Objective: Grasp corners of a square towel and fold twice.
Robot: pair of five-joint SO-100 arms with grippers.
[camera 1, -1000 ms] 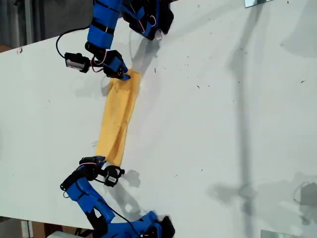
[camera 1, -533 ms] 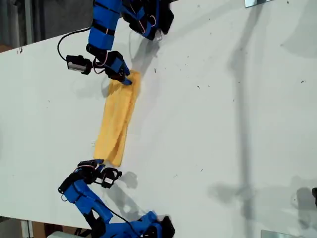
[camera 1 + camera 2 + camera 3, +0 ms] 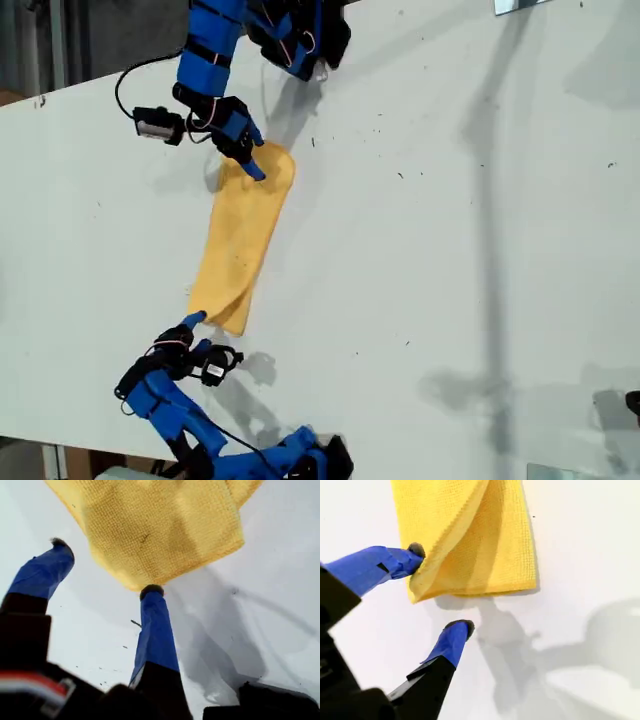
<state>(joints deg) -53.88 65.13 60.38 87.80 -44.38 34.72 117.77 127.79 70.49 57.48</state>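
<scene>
Towel (image 3: 240, 240) folded on table (image 3: 450, 250); both pincers open at its ends.

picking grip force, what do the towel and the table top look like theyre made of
The towel looks like soft yellow-orange microfibre: a fine waffle-like weave shows, and it drapes in limp folds. The table top looks like a hard, smooth white board, matte to slightly glossy, with small dark specks; laminate or painted wood, I cannot tell which.

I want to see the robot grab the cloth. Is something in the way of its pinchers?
No, nothing visible is in the way. The towel lies alone on the white table. My first end effector and my second end effector are open, right at its ends.
</scene>
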